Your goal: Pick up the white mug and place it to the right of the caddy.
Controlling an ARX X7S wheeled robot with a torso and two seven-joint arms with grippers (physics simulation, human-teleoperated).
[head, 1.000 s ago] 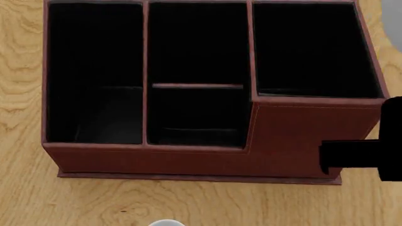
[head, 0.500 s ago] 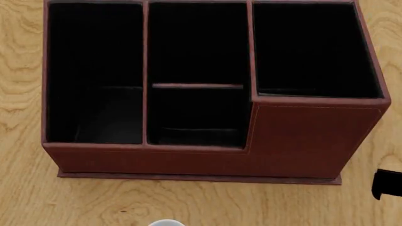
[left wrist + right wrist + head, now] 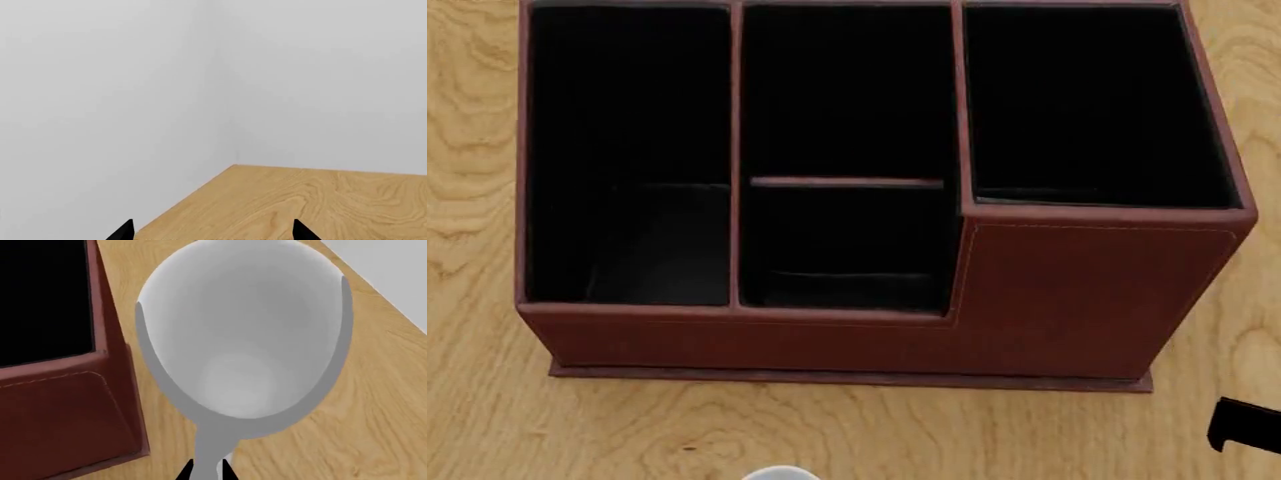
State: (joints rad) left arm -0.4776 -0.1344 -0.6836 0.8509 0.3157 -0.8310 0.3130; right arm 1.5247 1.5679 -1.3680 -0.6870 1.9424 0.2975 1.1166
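White mug [image 3: 243,335] fills the right wrist view, seen from above into its empty glossy bowl, standing or hanging just beside the caddy's [image 3: 67,410] reddish-brown right-hand wall, over the bare wooden bench [image 3: 373,410]. Whether its base touches the wood cannot be told. The right gripper [image 3: 207,471] has its dark jaws drawn narrow on the mug's loop handle, which runs down between them. In the head view only a black corner of that arm [image 3: 1244,425] shows at the right edge, near the caddy's front corner; the mug itself is out of sight there.

As a glazed ceramic piece, the mug is probably stiff, fairly heavy for its size, slick and liable to chip. A hold on the thin handle alone could let it swing or twist; the rim wall would likely be steadier.

The left gripper [image 3: 210,235] shows two tips set wide apart, holding nothing, facing a bench corner and blank walls.
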